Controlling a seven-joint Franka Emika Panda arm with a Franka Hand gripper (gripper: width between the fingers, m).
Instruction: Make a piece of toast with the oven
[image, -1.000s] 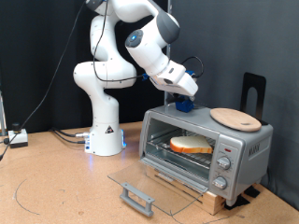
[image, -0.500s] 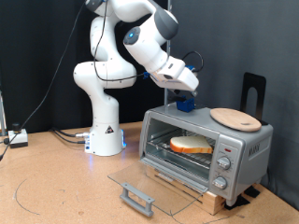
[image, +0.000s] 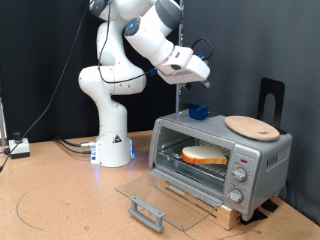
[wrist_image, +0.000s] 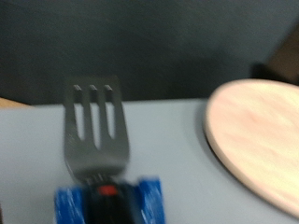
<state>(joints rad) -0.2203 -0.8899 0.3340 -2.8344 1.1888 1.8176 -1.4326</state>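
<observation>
The piece of toast (image: 205, 156) lies on the wire rack inside the oven (image: 262, 160), whose glass door (image: 150, 196) hangs open and flat in front. On the oven's grey top rests a slotted metal spatula (wrist_image: 92, 121) with a blue handle (image: 197, 112). My gripper (image: 198, 72) hangs in the air well above that handle, touching nothing. Its fingers do not show in the wrist view.
A round wooden plate (image: 252, 126) (wrist_image: 257, 140) lies on the oven top beside the spatula. A black upright stand (image: 272, 98) is behind the oven. The oven sits on a slatted wooden base (image: 232, 212). The robot's white base (image: 113, 150) stands at the exterior view's left.
The gripper has risen from just above the blue handle to well above the oven. The spatula stays on the oven top.
</observation>
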